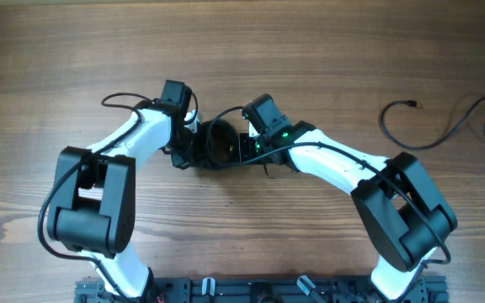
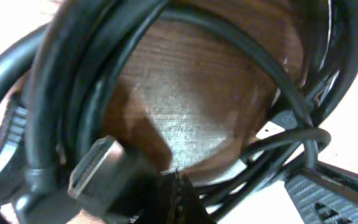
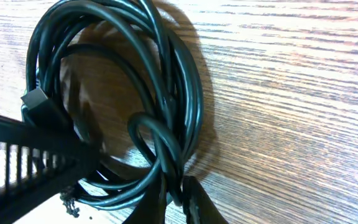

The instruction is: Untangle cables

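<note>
The cables [image 1: 217, 139] form a black, fist-sized coil at the middle of the wooden table, between both arms. My left gripper [image 1: 194, 145] is at the coil's left side. In the left wrist view its fingers [image 2: 178, 186] are pressed together, shut, beside a flat metal-tipped plug [image 2: 92, 165], and I see no strand between them. The coil's loops [image 2: 86, 74] arch over bare wood. My right gripper [image 1: 236, 150] is at the coil's right side. In the right wrist view my right gripper [image 3: 178, 190] is shut on a looped strand of the coil [image 3: 179, 93].
Another thin black cable [image 1: 445, 126] lies loose at the far right of the table. Part of the left arm [image 3: 30, 162] crosses the lower left of the right wrist view. The arm bases stand at the near edge.
</note>
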